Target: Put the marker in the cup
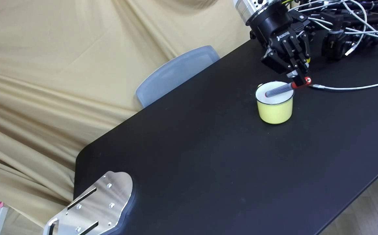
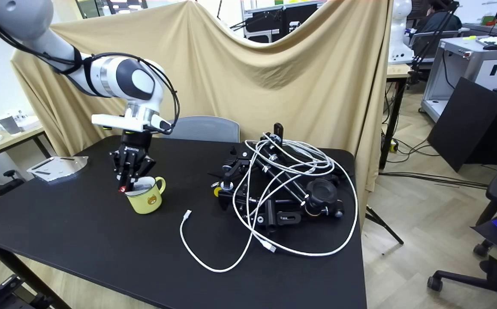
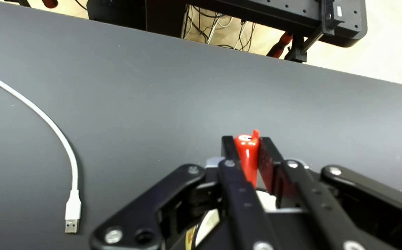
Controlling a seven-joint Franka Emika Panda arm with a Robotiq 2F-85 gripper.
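Two black jaws pinch the glossy red end of the grey marker (image 1: 281,89), tilted at the mouth of a squat, cylindrical yellow cup (image 1: 275,113).

White arm (image 2: 68,47), black cables (image 2: 174,91); black end effector (image 3: 247,149), silver screws (image 3: 113,236), white ROBOTIQ lettering (image 1: 283,36)

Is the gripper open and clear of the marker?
No: in the wrist view, the gripper is shut on the red end of the marker.
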